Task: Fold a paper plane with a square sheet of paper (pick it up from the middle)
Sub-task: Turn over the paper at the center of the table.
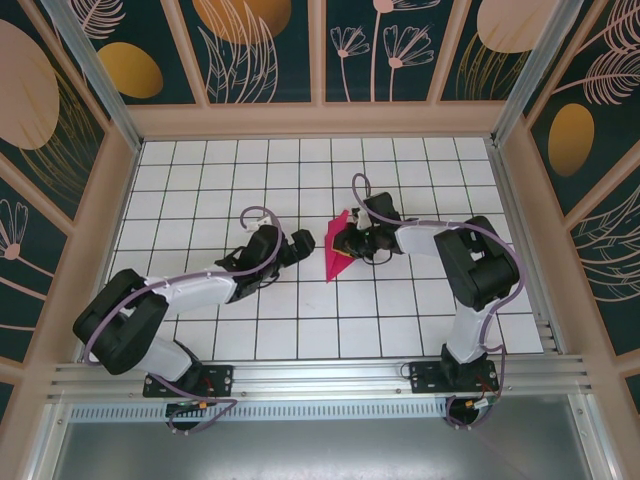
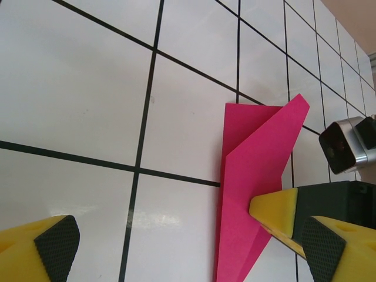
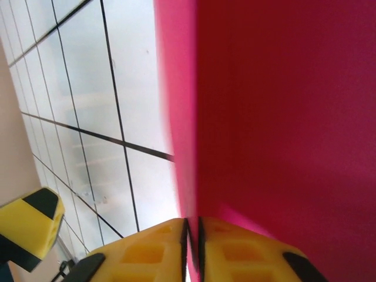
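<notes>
The paper plane (image 1: 337,248) is lying near the middle of the gridded surface (image 1: 200,170), already a narrow pointed dart rather than a flat square. In the top view its nose is pointing toward about 6 o'clock and its wide tail toward 12. From the left wrist view it (image 2: 252,194) is showing a long centre crease with one flap rising off the white tiles, so the folds look largely made. That is a judgement from its shape, as the far wing is hidden. The right end effector (image 1: 350,240) is coming in from the plane's 3 o'clock and is pinching the raised flap. In its own camera the two yellow fingers (image 3: 192,235) are pressing together with the magenta sheet (image 3: 282,117) caught in the thin gap between them. The left end effector (image 1: 300,243) is sitting just beside the plane at its 9 o'clock with its jaws spread wide and nothing between them (image 2: 176,252) — it is touching no paper. What seems left is little: perhaps sharpening or evening the wings, then letting go. Whether the nose is resting on the surface or hanging just above it I cannot tell.
</notes>
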You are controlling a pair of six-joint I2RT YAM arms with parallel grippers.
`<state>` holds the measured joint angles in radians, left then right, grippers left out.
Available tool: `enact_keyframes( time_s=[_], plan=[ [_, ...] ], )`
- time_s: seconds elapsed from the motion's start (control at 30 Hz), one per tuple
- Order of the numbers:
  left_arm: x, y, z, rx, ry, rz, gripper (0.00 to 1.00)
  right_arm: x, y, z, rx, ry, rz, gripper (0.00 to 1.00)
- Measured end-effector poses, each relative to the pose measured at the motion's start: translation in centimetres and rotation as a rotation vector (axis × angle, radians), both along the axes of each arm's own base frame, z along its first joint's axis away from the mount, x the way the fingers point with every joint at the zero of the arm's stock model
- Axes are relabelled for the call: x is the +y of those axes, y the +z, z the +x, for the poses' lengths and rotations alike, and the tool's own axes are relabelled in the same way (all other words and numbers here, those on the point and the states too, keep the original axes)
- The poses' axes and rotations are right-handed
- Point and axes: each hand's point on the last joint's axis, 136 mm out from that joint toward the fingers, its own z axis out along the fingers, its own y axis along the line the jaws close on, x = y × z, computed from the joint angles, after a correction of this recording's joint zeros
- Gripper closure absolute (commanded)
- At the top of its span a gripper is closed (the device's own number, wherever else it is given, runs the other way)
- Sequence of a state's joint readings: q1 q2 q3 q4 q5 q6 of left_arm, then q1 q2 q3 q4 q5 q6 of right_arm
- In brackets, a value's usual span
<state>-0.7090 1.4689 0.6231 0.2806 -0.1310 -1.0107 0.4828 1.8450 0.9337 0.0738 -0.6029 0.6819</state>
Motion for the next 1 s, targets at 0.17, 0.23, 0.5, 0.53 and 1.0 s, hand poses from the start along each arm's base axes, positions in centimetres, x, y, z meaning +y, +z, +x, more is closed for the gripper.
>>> enact_keyframes(
  time_s=[0.17,0.23,0.5,0.53,1.0],
  plan=[
    [-0.1,-0.2,-0.7,0.023,-0.036,-0.044,0.02,0.3,0.4,0.2,-0.014,-0.008,0.04,0.98],
    [-0.5,-0.1,-1.0,0.027,-0.064,-0.073,0.01,0.3,0.9,0.0,-0.023,-0.003,0.072,0.98],
    [-3.6,3.5,-2.2,-0.018,-0.212,-0.317,0.01,1.0,9.0,0.4,-0.146,0.066,0.335,0.98],
    [-4.1,4.2,-2.3,-0.028,-0.234,-0.353,0.02,1.2,10.1,0.2,-0.16,0.083,0.367,0.98],
    [-6.7,11.5,-3.1,-0.184,-0.385,-0.609,0.53,2.1,15.6,-1.5,-0.157,0.173,0.542,0.97]
  ],
)
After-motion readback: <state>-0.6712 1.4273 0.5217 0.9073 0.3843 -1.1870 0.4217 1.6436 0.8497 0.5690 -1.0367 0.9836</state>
